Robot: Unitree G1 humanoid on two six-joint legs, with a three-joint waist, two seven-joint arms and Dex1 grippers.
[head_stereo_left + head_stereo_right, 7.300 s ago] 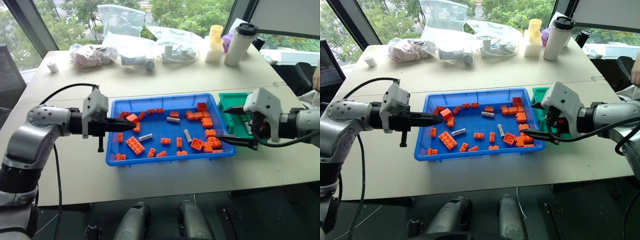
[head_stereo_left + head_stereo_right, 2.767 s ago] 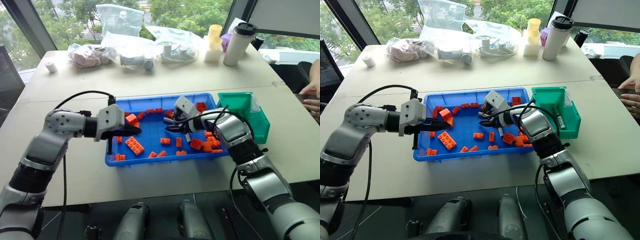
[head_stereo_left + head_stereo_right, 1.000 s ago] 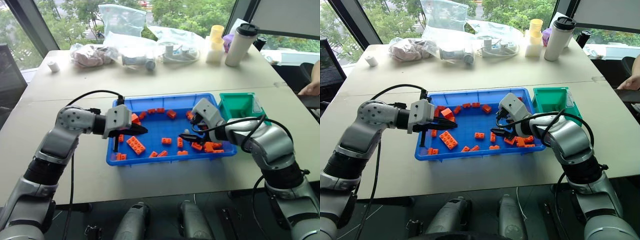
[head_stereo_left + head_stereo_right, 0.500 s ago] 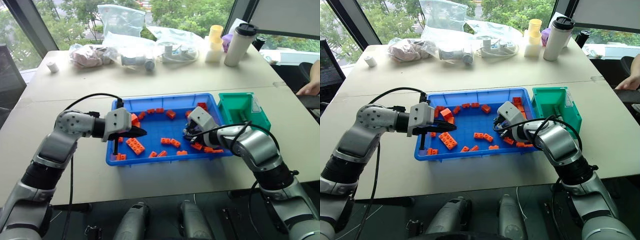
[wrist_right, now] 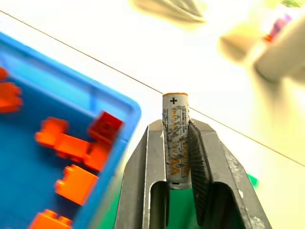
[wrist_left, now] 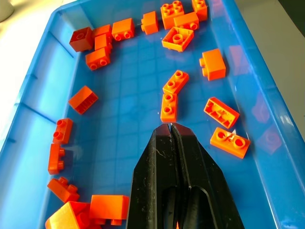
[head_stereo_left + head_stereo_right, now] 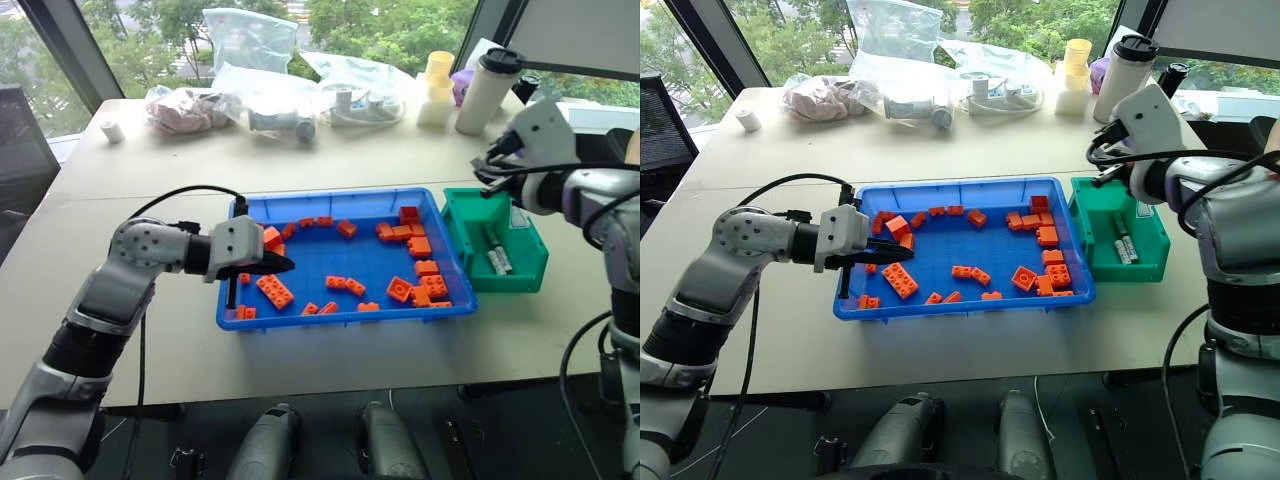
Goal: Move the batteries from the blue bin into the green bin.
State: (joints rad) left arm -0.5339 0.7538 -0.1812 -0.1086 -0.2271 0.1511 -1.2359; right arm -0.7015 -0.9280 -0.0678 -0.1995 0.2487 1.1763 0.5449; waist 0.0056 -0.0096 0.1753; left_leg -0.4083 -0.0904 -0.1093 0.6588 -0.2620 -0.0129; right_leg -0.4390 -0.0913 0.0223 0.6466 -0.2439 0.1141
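Observation:
The blue bin [image 7: 345, 316] sits mid-table and holds many orange bricks [image 7: 271, 291]. Just to its right stands the green bin [image 7: 530, 272], with at least three batteries [image 7: 1120, 243] lying on its floor. My right gripper [image 5: 174, 124] hangs in the air over the green bin's far left corner. It is shut on one more battery [image 5: 175, 143], a silver cylinder with a plus mark at its top end. My left gripper [image 6: 170, 126] is shut and empty, and hovers low over the blue bin's left part [image 7: 283, 266].
Along the table's far edge lie clear plastic bags [image 7: 245, 40], a white tumbler with a black lid [image 7: 483, 88], yellow cups [image 7: 435, 85] and a small white roll [image 7: 113, 131]. Bare tabletop runs in front of both bins.
My right gripper has shut on a battery in the blue bin, then risen and swung right to above the green bin. The left arm has shifted a little.

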